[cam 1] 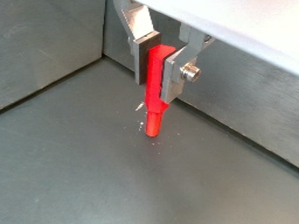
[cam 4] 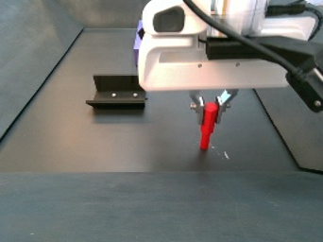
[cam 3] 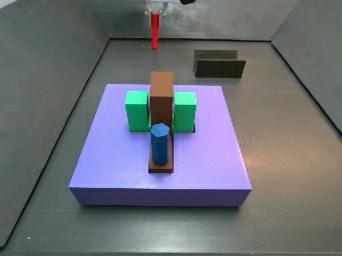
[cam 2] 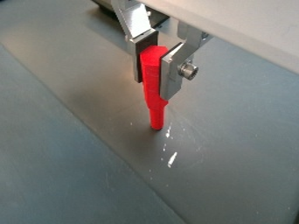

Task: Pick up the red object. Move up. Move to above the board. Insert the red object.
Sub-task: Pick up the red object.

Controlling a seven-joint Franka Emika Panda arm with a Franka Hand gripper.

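My gripper (cam 1: 156,66) is shut on the red object (cam 1: 155,96), a thin bright-red peg that hangs upright from between the silver fingers. It shows the same way in a wrist view (cam 2: 153,83). The peg's tip is just above the grey floor. In a side view the peg (cam 3: 156,28) is near the back wall, well beyond the board (cam 3: 163,150), a lavender slab with green blocks (cam 3: 138,110), a brown bar (cam 3: 162,115) and a blue cylinder (cam 3: 159,144). In a side view the gripper (cam 4: 211,102) holds the peg (cam 4: 209,127) under the white wrist housing.
The dark L-shaped fixture (cam 3: 219,65) stands on the floor behind the board and to the right of the peg; it also shows in a side view (cam 4: 115,93). Grey walls (cam 1: 59,44) enclose the floor close behind the gripper.
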